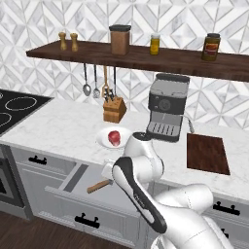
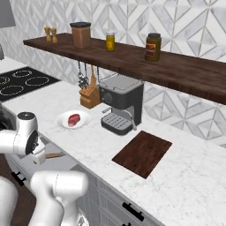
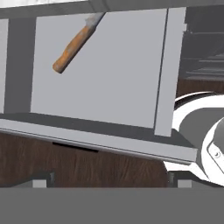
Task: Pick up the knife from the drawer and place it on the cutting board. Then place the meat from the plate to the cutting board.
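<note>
The drawer [image 1: 82, 187] stands pulled open below the tabletop [image 1: 63, 129], and the knife [image 3: 72, 43] lies inside it on the grey floor, handle toward the front. The gripper [image 3: 109, 181] hangs above the drawer's front edge, jaws wide open and holding nothing. The meat [image 1: 114, 136] sits on the plate [image 1: 103, 141], left of the cutting board [image 1: 207, 153].

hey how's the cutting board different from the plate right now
The cutting board is a dark reddish-brown rectangle; the plate is round and white. The cutting board lies bare, while the plate carries the meat. Seen from the right base view, the coffee machine stands between them, plate to its left, cutting board to its right. Both lie flat on the counter.
</note>
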Robot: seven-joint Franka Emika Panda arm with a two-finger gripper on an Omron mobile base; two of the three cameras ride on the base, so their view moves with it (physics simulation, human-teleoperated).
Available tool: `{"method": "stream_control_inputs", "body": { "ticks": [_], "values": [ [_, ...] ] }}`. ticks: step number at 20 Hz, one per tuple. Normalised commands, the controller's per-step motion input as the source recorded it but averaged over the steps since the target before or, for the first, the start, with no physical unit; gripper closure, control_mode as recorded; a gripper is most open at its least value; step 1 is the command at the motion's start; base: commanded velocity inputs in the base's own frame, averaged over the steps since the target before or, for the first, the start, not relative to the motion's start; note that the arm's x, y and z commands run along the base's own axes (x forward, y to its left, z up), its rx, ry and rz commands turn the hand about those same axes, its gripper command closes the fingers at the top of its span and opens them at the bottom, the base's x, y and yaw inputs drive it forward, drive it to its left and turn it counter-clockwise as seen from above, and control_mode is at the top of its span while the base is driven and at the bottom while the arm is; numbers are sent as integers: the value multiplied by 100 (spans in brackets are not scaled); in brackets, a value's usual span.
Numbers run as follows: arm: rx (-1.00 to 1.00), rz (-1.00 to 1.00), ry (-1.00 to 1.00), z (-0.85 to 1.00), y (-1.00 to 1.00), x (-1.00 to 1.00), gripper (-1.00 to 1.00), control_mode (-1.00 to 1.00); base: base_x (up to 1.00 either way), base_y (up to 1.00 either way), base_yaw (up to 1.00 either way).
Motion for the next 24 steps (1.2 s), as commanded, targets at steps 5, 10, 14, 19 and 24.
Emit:
{"method": "stream_control_inputs", "body": {
  "ticks": [5,10,14,19,24],
  "values": [
    [-7,0,3,-32,28,34,-100,-100,0,0,0],
    [-4,0,2,-44,20,31,-100,-100,0,0,0],
    [-6,0,0,-56,22,28,-100,-100,0,0,0],
    [-3,0,5,-50,24,32,-100,-100,0,0,0],
    [0,0,27,-52,37,-7,-100,-100,0,0,0]
  ]
}}
